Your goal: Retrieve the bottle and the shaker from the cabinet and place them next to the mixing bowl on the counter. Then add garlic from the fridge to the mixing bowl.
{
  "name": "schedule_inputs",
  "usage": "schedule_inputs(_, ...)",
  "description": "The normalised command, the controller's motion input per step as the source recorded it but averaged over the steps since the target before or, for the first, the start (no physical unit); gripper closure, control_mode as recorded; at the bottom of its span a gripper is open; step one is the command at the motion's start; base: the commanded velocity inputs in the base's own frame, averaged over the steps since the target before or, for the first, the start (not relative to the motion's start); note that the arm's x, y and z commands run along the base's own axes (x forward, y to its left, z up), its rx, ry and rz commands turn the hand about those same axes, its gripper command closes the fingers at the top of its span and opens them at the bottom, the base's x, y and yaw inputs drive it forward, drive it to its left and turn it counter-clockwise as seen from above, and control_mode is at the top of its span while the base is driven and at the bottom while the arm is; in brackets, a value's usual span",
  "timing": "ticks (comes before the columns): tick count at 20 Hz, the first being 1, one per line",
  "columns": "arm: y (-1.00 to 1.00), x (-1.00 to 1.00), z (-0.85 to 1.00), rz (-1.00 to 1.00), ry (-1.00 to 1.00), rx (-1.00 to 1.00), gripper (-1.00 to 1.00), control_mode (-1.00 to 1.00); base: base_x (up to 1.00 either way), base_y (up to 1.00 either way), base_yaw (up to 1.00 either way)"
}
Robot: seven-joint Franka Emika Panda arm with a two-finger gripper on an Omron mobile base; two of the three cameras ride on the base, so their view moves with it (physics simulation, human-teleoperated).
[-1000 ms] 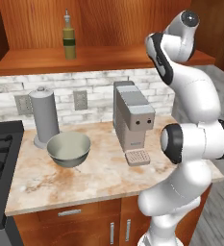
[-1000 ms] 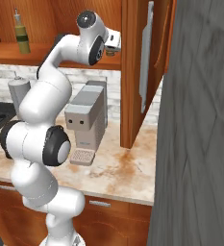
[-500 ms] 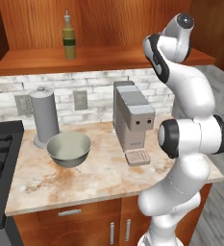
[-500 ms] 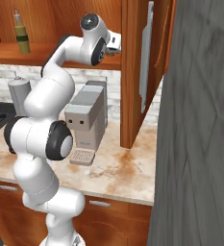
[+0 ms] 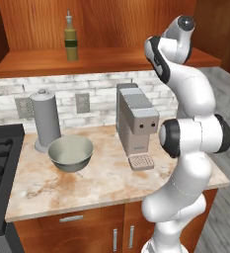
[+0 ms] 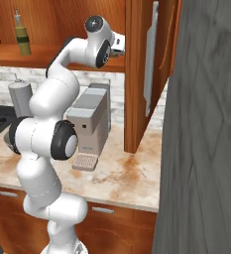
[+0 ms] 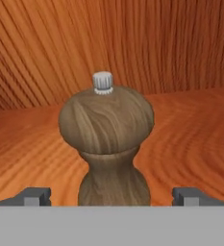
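Since the earlier frame our arm has swung its upper links further into the cabinet. Claw [image 7: 111, 197] spread wide, straddling the shaker [image 7: 106, 139] on the cabinet shelf, not yet pinching. Nothing delivered: one bottle [image 5: 70, 43] on the shelf, one bowl [image 5: 70, 153] on the desk [image 5: 101, 183], garlic untouched.

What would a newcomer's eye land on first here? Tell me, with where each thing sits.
First the wooden shaker, upright on the cabinet shelf and close in the hand view, with the open gripper straddling its base, one fingertip on each side and not yet touching. Next the tall white arm reaching up into the cabinet. Then the bottle alone on the shelf above the mixing bowl on the counter.
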Motion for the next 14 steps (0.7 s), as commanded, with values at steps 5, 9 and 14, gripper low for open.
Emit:
schedule_inputs(5, 0.0, 0.1, 0.0, 0.0, 0.0, 0.0, -1.0, -1.0, 0.0, 0.0, 0.0)
schedule_inputs(9, 0.0, 0.0, 0.0, 0.0, 0.0, 0.0, -1.0, -1.0, 0.0, 0.0, 0.0)
schedule_inputs(14, 0.0, 0.0, 0.0, 0.0, 0.0, 0.0, 1.0, -1.0, 0.0, 0.0, 0.0)
